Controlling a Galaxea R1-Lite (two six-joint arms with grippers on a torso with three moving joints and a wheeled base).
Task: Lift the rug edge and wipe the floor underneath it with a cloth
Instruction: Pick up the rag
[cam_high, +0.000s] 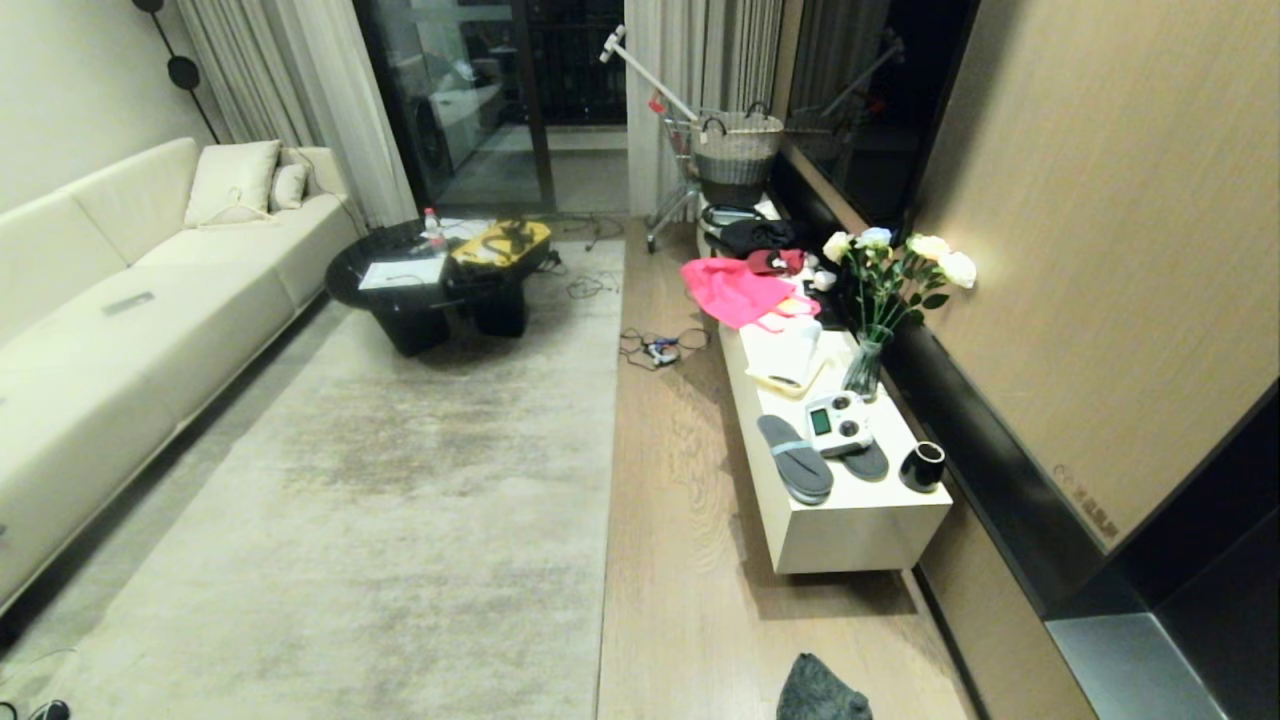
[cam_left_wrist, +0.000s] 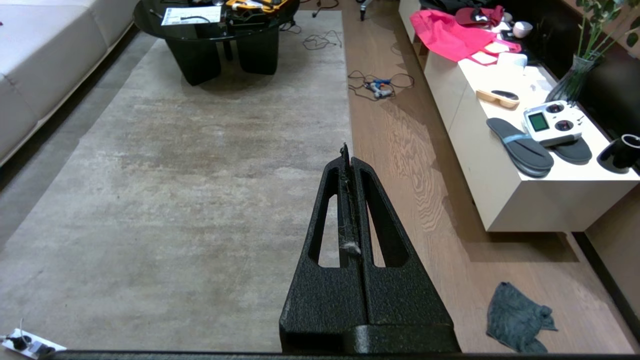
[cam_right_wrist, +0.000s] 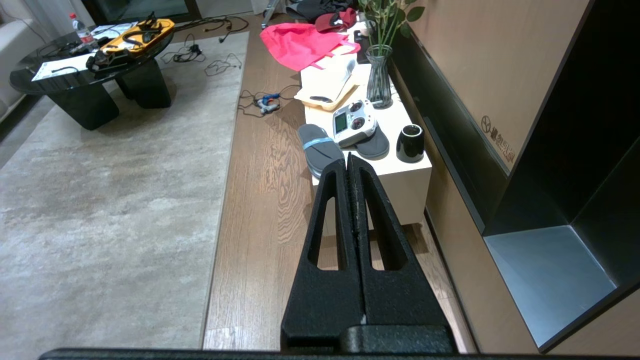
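The rug lay flat, pale beige-grey with darker mottled patches, beside bare wood-grain floor. The cloth, dark grey-teal and crumpled, sat on those planks. Left gripper and right gripper had jaws closed, empty.

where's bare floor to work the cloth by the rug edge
Bare floor runs between the rug and the white bench; the cloth lies at its near end. Farther on, loose cables crowd it.

The rug is matt short pile, the floor faintly sheened wood-grain, the cloth fuzzy, and the pincers' plastic looks rough-textured.
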